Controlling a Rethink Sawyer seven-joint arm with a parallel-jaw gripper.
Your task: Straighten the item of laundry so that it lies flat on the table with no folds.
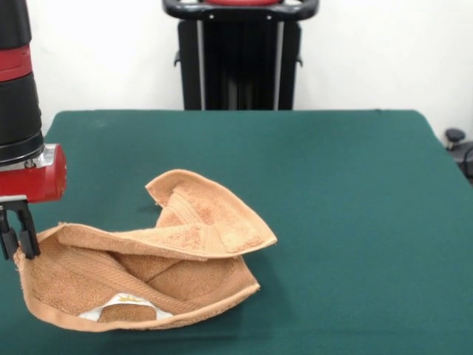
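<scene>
1. Front view gives me the towel [148, 259] as my landmark: it lies crumpled on the green table [332, 185], toward the near side and well off to the picture's left of the table's middle.
2. It is far from flat. An upper flap is folded over across the top of it, with one corner peaking up on the far side, and the layers beneath bow into a shallow bowl. I judge the gripper's hold on the left hem helps keep that shape.
3. A white label [122, 307] with a touch of gold peeks out from under a fold at the towel's near edge, so part of the underside is turned up there.
4. The gripper [16, 235] hangs at the towel's left edge, just at the raised hem. Its dark fingers [28, 237] stand narrowly apart, only a slim gap between them.
5. They sit at the hem, with its cloth pinched between them.
6. My reading: that placement suits drawing the left edge outward, away from the towel's middle, to open the folds. The folded-over flap would need separate handling.
</scene>
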